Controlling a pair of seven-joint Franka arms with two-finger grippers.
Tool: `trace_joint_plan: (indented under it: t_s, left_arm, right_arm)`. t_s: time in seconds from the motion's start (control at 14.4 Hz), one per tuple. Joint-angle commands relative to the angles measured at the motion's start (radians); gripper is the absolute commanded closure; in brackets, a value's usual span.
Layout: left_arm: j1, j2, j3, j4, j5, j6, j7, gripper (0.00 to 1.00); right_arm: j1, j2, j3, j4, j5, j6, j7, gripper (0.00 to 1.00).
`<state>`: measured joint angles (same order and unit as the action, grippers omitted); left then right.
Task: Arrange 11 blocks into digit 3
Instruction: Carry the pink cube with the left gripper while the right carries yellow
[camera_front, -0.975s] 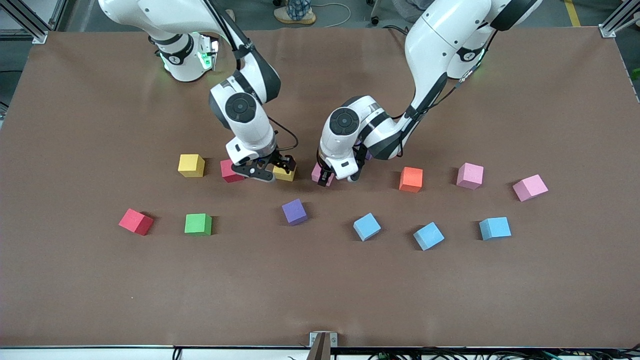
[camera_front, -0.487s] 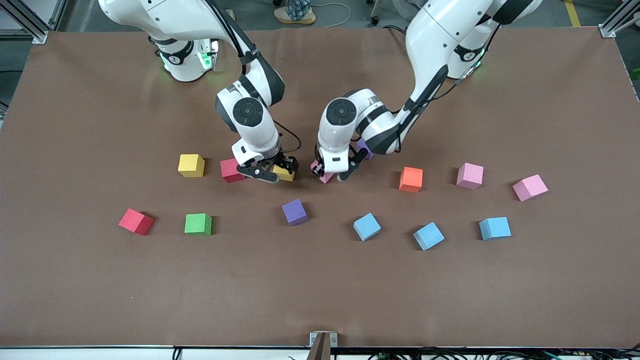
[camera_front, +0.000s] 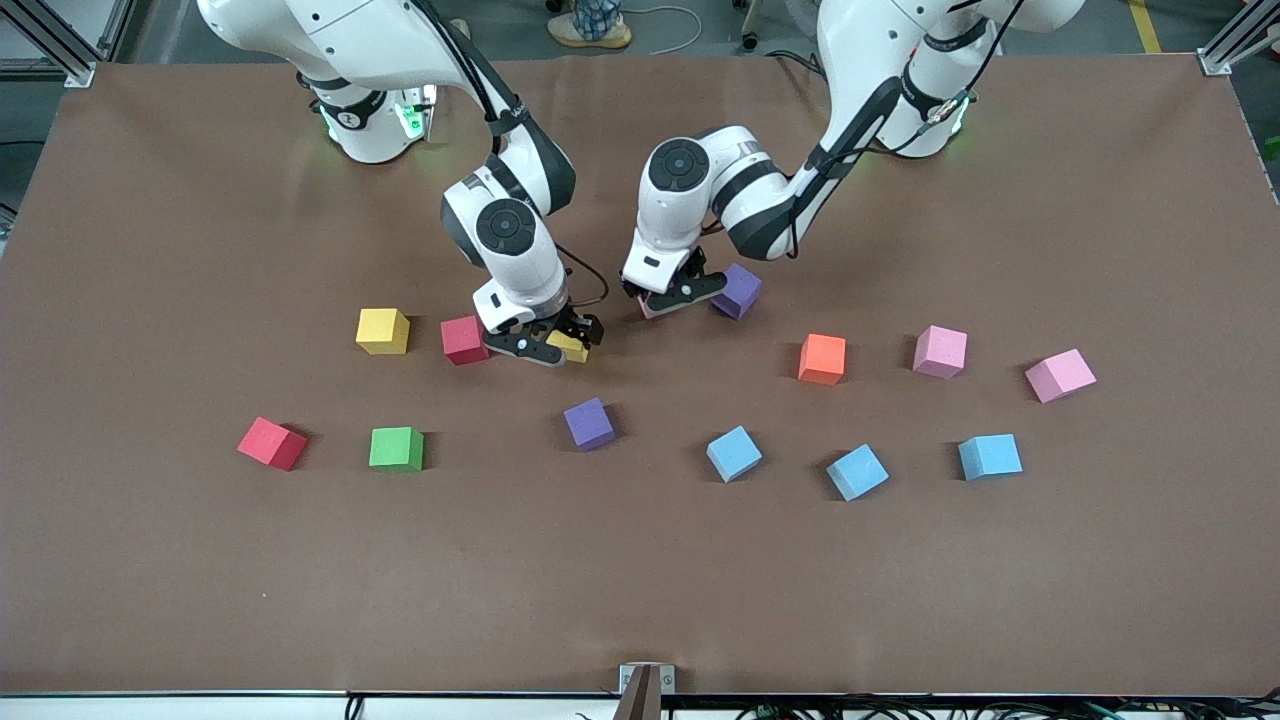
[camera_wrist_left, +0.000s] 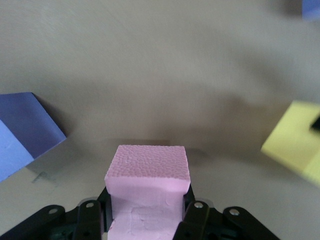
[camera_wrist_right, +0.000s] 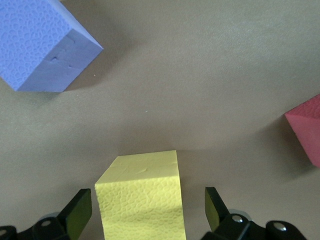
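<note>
Where visible, pink block (camera_wrist_left: 148, 172) between left gripper (camera_wrist_left: 148, 212) fingers.

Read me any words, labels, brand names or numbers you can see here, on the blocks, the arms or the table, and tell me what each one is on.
No text can be read in these views.
The blocks, such as the pink block and the yellow block, have plain unmarked faces.
A small round mark on the right arm's base is too small to read.
A similar mark on the left arm's base is also too small to read.
</note>
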<state>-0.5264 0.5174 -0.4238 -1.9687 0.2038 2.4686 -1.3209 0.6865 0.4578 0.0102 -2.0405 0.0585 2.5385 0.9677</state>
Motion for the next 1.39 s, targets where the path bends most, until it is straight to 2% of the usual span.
trace_joint_plan:
  t_s: [0.0, 0.07, 0.14, 0.21, 0.28, 0.35, 0.56, 1.04, 1.32]
  left_arm:
    - [0.002, -0.017, -0.024, -0.036, 0.016, 0.000, 0.138, 0.66]
    - [0.002, -0.017, -0.026, -0.042, 0.016, 0.000, 0.200, 0.65]
    - [0.002, -0.016, -0.029, -0.045, 0.016, 0.000, 0.259, 0.65]
    - [0.000, -0.014, -0.029, -0.044, 0.016, 0.000, 0.293, 0.65]
    - [-0.004, -0.008, -0.029, -0.041, 0.016, -0.002, 0.307, 0.65]
    - [-0.024, 0.002, -0.029, -0.035, 0.014, 0.000, 0.307, 0.65]
    - [-0.053, 0.019, -0.027, -0.026, 0.014, 0.001, 0.295, 0.65]
    - [-0.064, 0.023, -0.013, -0.007, 0.014, -0.002, 0.212, 0.66]
    - [-0.066, 0.042, -0.004, 0.013, 0.016, -0.002, 0.201, 0.66]
  right_arm:
    - [0.018, -0.005, -0.010, -0.012, -0.002, 0.002, 0.026, 0.03]
    - [0.016, -0.005, -0.012, -0.015, -0.003, -0.001, 0.026, 0.15]
    - [0.013, -0.005, -0.012, -0.015, -0.002, -0.004, 0.026, 0.35]
    - [0.010, -0.007, -0.012, -0.015, -0.002, -0.023, 0.029, 0.65]
    - [0.007, -0.007, -0.013, -0.013, -0.002, -0.041, 0.060, 0.86]
    - [0.004, -0.011, -0.015, -0.013, -0.002, -0.061, 0.107, 0.99]
    - [-0.018, -0.024, -0.029, -0.015, -0.002, -0.115, 0.140, 1.00]
    - [-0.019, -0.070, -0.116, -0.039, -0.002, -0.129, 0.506, 1.00]
    - [-0.012, -0.161, -0.119, -0.119, 0.000, -0.118, 0.675, 1.00]
